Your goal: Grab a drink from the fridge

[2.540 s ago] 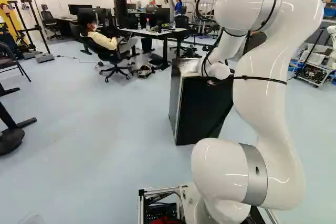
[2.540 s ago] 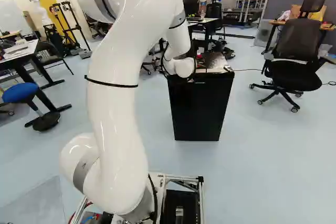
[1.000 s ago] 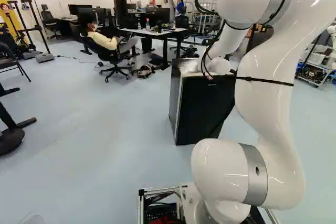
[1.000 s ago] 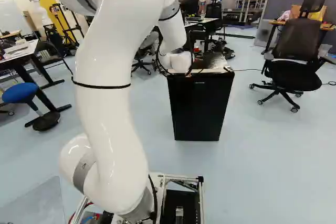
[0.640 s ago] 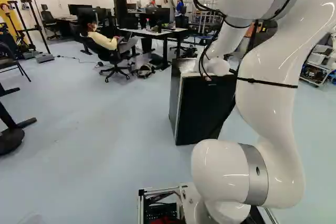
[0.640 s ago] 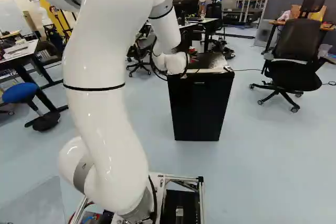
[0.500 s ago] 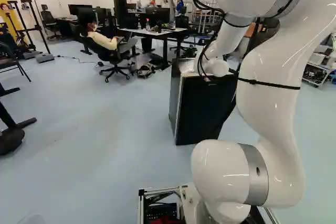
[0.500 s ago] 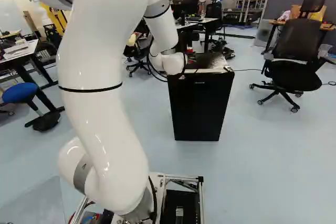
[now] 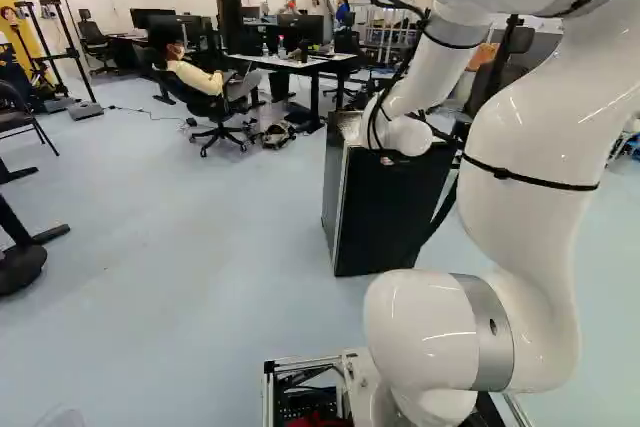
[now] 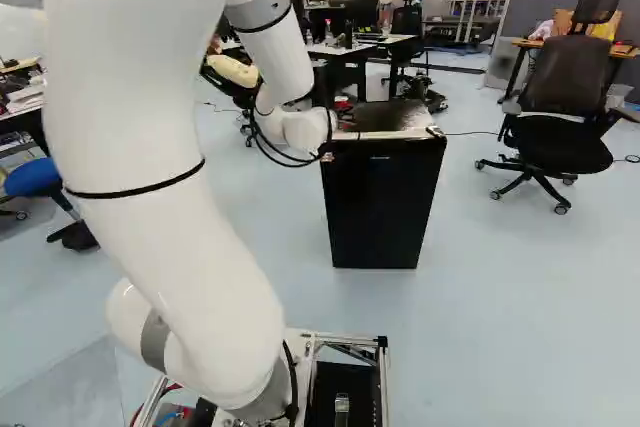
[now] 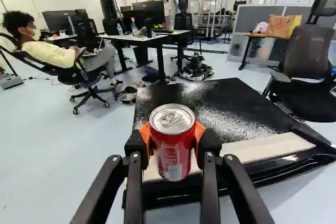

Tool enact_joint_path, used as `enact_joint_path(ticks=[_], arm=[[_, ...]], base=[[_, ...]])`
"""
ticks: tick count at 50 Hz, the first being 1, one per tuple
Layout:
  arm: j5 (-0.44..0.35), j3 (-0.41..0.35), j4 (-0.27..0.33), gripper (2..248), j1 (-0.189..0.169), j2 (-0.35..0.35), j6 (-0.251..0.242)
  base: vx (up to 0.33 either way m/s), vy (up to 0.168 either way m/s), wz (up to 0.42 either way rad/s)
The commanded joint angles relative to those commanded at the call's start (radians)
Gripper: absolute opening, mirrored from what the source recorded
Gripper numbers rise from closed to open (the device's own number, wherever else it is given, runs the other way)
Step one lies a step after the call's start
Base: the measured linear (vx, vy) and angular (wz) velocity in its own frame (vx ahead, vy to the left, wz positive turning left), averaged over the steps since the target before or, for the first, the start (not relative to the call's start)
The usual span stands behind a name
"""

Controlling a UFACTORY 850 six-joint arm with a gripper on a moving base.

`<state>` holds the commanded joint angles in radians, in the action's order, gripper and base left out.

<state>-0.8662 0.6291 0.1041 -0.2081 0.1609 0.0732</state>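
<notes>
Behind the arm's white wrist, in the right base view, my gripper (image 10: 343, 117) is mostly hidden, with the red of a can (image 10: 343, 103) showing beside the wrist. The wrist view shows the gripper (image 11: 172, 142) shut on that red soda can (image 11: 173, 153), orange pads on both sides of it. The can is upright, its silver lid and pull tab facing up. Past and below the can lies the black, white-speckled top of the small fridge (image 11: 226, 100). In the right base view the black fridge door (image 10: 383, 207) looks shut; its inside is hidden.
A desk (image 11: 136, 39) with monitors and bottles stands beyond the fridge. A black office chair (image 11: 307, 69) is to the fridge's right, near a small wooden-topped table (image 10: 530, 45). A blue stool (image 10: 35, 177) is at the left of the right base view.
The base has not moved. My arm has swung leftward in the right base view, its wrist shifting toward the fridge's left edge, and the red can has travelled with it.
</notes>
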Motion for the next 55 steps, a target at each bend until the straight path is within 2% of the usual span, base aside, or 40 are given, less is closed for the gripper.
enact_joint_path(ticks=[28, 55], arm=[[-0.003, -0.262, -0.050, 99, 0.101, -0.213, -0.035], [-0.005, -0.435, -0.083, 99, 0.167, -0.353, -0.059]], base=[[0.000, 0.000, 0.000], [0.000, 0.000, 0.000]])
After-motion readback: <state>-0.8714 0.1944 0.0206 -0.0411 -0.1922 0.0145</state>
